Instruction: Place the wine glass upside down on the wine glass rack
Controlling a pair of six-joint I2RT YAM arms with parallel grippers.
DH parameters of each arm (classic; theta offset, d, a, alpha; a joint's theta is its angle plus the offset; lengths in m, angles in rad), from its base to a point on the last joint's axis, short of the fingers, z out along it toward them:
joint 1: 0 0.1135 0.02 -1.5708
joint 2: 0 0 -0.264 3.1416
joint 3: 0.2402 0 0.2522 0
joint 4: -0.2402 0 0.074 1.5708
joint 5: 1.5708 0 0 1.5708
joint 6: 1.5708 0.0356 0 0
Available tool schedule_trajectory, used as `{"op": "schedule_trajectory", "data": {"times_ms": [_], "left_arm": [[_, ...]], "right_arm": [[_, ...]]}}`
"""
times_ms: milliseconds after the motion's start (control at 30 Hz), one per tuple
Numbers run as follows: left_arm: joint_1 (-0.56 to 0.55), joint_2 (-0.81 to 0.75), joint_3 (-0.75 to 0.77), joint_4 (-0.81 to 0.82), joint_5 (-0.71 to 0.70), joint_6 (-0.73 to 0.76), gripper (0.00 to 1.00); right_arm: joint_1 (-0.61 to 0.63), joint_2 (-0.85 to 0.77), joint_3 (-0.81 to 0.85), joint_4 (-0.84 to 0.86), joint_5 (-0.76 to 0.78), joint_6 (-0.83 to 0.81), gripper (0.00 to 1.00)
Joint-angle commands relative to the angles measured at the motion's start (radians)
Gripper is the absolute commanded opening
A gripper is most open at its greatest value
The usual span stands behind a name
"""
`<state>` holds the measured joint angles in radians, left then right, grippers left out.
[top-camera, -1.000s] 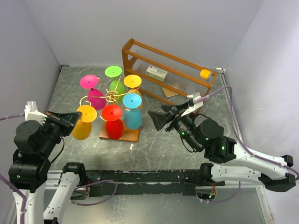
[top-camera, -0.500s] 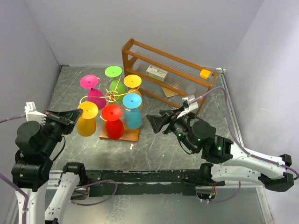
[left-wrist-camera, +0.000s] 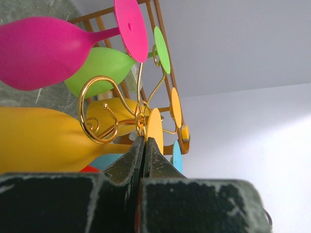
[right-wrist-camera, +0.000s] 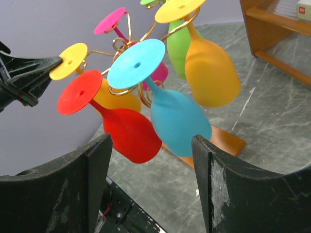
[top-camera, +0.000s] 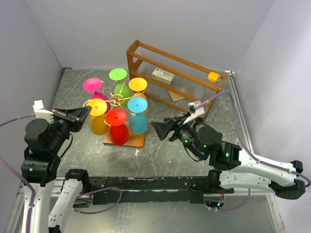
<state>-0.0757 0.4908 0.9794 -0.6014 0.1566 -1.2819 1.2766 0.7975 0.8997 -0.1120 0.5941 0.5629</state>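
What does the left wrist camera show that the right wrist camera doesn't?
Only the left wrist view: the left gripper from behind, its fingers pinched shut on the yellow glass's foot. Only the right wrist view: the right gripper, open, and the rack's wooden base. Both: the gold rack with the pink glass, green glass and blue glass hanging upside down.

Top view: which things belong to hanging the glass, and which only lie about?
Job: yellow plastic wine glass; gold wire rack on wooden base; left gripper pinching the glass's foot.
Lying about: brown wooden shelf; small white box; yellow block.
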Motion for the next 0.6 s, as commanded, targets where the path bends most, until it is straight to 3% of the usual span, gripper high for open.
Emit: {"op": "schedule_trajectory", "data": {"times_ms": [0, 333, 567], "left_arm": [[-0.006, 0.018, -0.012, 0.116, 0.012, -0.035, 0.07], [-0.006, 0.057, -0.038, 0.199, -0.037, -0.048, 0.07], [-0.006, 0.087, 0.003, 0.170, -0.136, 0.009, 0.07]], "right_arm": [[0.001, -0.023, -0.025, -0.010, -0.009, 0.048, 0.66], [0.001, -0.042, -0.030, -0.005, -0.042, 0.074, 0.65], [0.000, -0.062, -0.030, -0.018, -0.048, 0.079, 0.65]]}}
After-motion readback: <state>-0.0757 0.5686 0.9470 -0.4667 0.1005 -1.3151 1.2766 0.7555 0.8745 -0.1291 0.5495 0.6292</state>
